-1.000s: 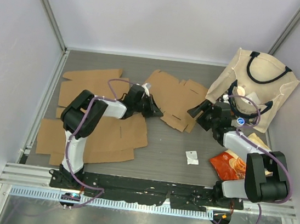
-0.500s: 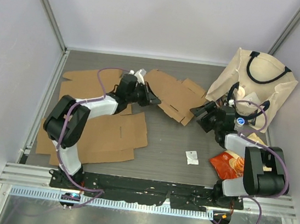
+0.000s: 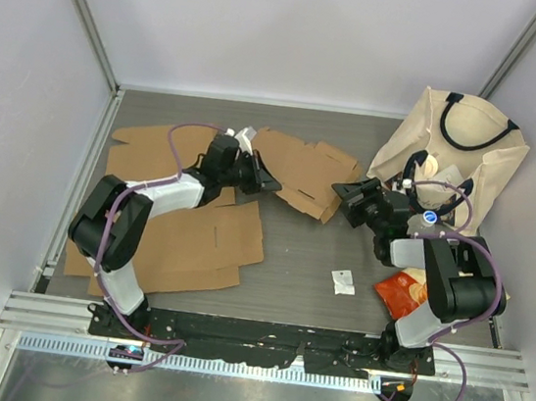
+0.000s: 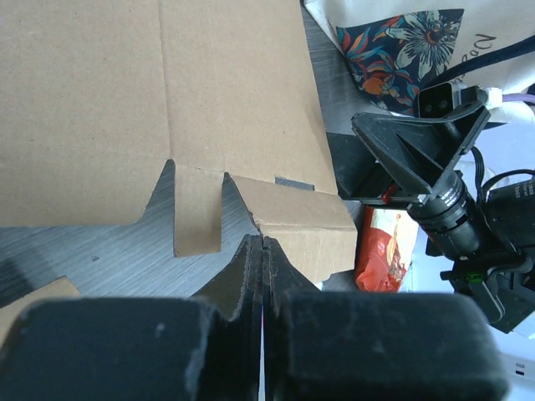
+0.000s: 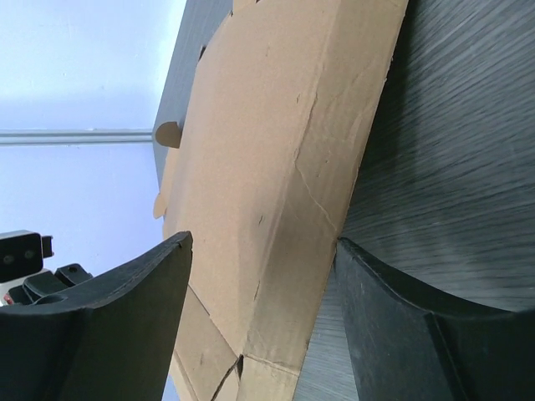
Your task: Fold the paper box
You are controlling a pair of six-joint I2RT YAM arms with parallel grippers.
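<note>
The folding looks to be at an early stage; the paper box (image 3: 297, 167) is still an open, mostly flat blank on the table (image 3: 310, 256), at the far middle between the two arms, and no wall stands up yet; only its right and front edges seem a little bent along creases, so I judge that nearly all the folds are left to do. The left arm reaches far forward and low, and the left gripper (image 3: 259, 178) points at the left edge of the blank; its jaws are pressed together, the tips touching a flap, but whether they pinch the card I cannot tell. The right arm is bent back on itself, its wrist low near the tote bag (image 3: 469, 138); the right gripper (image 5: 261, 251) has its jaws apart, with the right edge of the blank between them, not yet clamped.
</note>
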